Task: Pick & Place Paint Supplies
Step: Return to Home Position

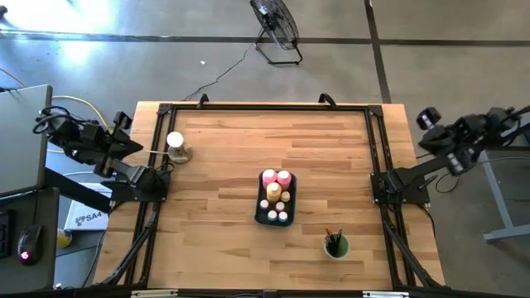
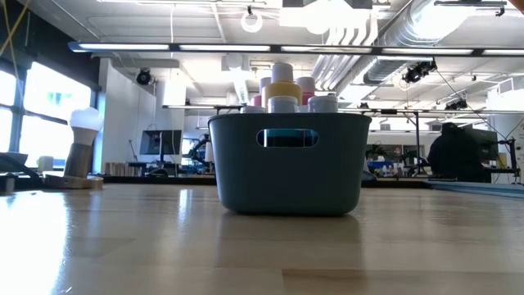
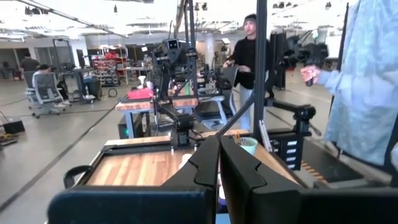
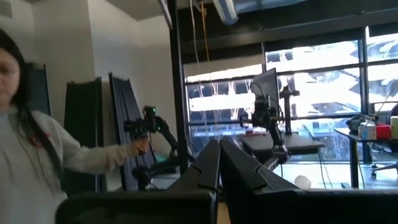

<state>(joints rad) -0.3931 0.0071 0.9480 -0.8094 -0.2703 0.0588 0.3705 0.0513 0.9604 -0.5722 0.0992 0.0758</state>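
Note:
The blue-grey tray [image 1: 260, 207] stands mid-table, bottom on the wood. Two pink squeeze bottles [image 1: 277, 177], a yellow one [image 1: 273, 191] and several pale-capped jars [image 1: 277, 215] stand upright in it. Their tops show over the tray's rim [image 2: 286, 117] in the low view. Brown-handled paintbrushes [image 1: 334, 239] stick up out of the round green cup [image 1: 336, 247] at the near right. My left gripper [image 3: 219, 155] is shut and drawn back over the table's left edge, holding nothing. My right gripper [image 4: 219, 158] is shut and drawn back at the right edge, also holding nothing.
A white-topped thing on a wooden base [image 1: 176, 146] stands at the far left of the table. A black frame [image 1: 265, 108] runs round the table's edges. People stand beyond the table: a pale blue sleeve [image 3: 367, 81] and a person in grey [image 4: 31, 149].

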